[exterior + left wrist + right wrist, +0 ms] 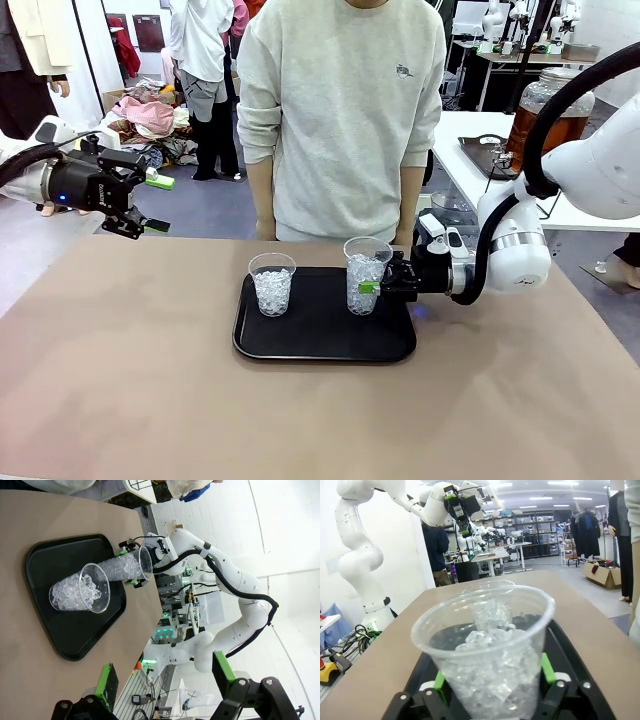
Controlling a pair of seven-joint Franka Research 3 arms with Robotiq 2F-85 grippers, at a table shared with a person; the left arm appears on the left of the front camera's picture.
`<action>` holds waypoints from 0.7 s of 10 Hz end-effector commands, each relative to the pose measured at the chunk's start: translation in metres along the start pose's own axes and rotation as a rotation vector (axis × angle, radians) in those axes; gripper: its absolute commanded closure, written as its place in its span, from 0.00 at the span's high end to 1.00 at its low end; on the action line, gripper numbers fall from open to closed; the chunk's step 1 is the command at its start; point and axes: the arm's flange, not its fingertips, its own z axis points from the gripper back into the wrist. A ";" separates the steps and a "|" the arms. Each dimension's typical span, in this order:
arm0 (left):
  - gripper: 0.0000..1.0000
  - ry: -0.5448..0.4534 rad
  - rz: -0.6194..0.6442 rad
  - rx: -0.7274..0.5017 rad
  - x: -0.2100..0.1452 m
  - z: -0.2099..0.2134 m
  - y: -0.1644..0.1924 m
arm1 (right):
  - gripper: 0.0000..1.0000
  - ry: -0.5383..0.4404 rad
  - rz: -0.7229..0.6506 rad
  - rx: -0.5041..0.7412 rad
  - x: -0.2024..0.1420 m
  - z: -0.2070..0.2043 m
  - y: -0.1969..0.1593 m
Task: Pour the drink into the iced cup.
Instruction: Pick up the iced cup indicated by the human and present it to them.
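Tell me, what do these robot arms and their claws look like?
The left arm and right arm are glossy white with rounded joints, each trailing a thick black hose. Both end in black two-finger claws with bright green pads: the left gripper shows a small blue light, the right gripper sits past a silver band.

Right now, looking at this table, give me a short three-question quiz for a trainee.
1. True or false: the left-hand cup and the right-hand cup both hold ice.
2. The tray is: A white, B black, C red.
3. Which gripper straddles the right-hand cup?
Key: 1 true; 2 B; 3 the right gripper.
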 end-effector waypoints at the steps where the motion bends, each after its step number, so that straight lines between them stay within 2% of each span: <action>1: 1.00 -0.006 -0.005 0.002 0.000 0.001 -0.001 | 0.49 -0.019 -0.012 -0.013 0.004 -0.008 -0.006; 5: 1.00 -0.006 -0.005 0.002 0.000 0.001 -0.001 | 0.49 -0.037 -0.024 -0.014 0.010 -0.002 -0.006; 7: 1.00 -0.006 -0.005 0.002 0.000 0.001 -0.001 | 0.49 -0.075 -0.030 0.020 0.029 0.005 -0.007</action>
